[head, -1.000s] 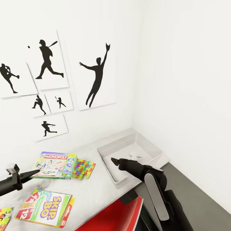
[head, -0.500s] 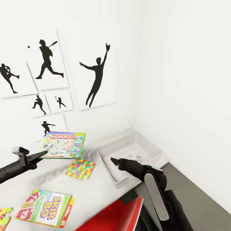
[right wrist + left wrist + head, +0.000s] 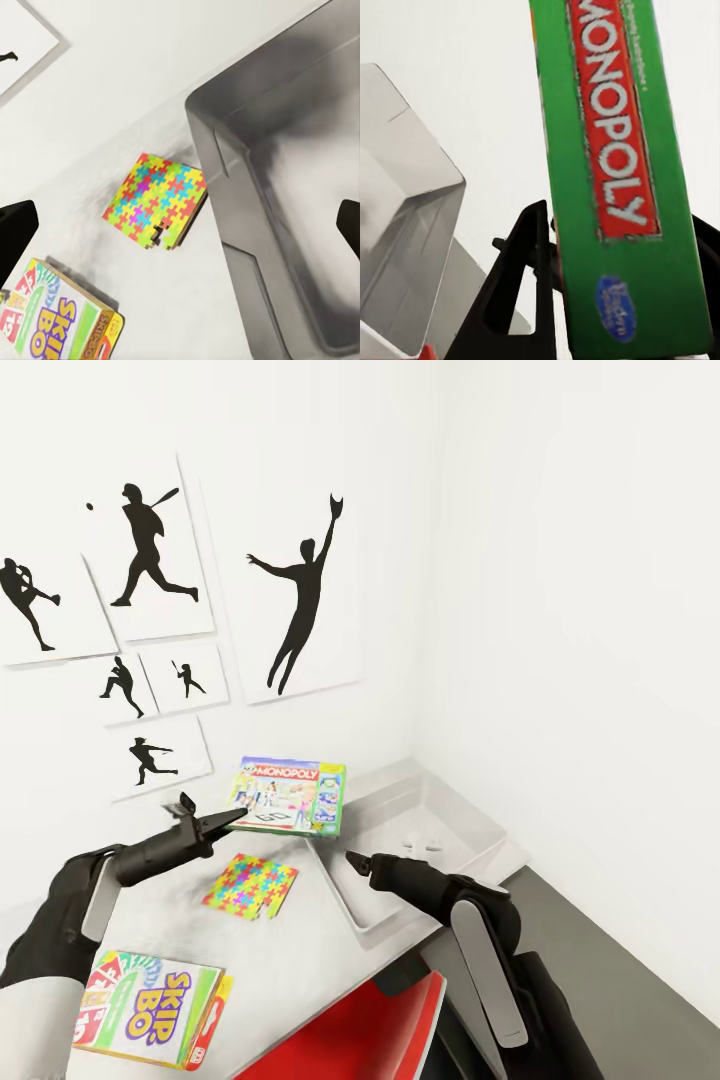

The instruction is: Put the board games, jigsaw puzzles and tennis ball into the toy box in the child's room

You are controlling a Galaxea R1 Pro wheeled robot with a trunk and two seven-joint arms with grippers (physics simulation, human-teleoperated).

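My left gripper (image 3: 238, 815) is shut on the green-edged Monopoly board game (image 3: 290, 797) and holds it in the air, by the far left corner of the toy box (image 3: 470, 822). In the left wrist view the Monopoly box (image 3: 619, 187) stands edge-on between the fingers (image 3: 521, 289), with the toy box (image 3: 405, 217) beyond. My right gripper (image 3: 358, 862) hovers open over the toy box's near left wall. Two jigsaw puzzles lie on the table (image 3: 300, 950). The Skip-Bo board game (image 3: 150, 1008) lies near the front edge. The right wrist view shows one puzzle (image 3: 155, 199), Skip-Bo (image 3: 52, 319) and toy box (image 3: 285, 187).
The toy box sits in the table's corner against two white walls. Athlete silhouette pictures (image 3: 300, 600) hang on the wall behind the table. A red chair (image 3: 350, 1030) stands under the table's front edge, beside my right arm.
My left arm lifted the Monopoly box off the table and one jigsaw puzzle, then carried it right and up to the toy box. The right arm stayed still.
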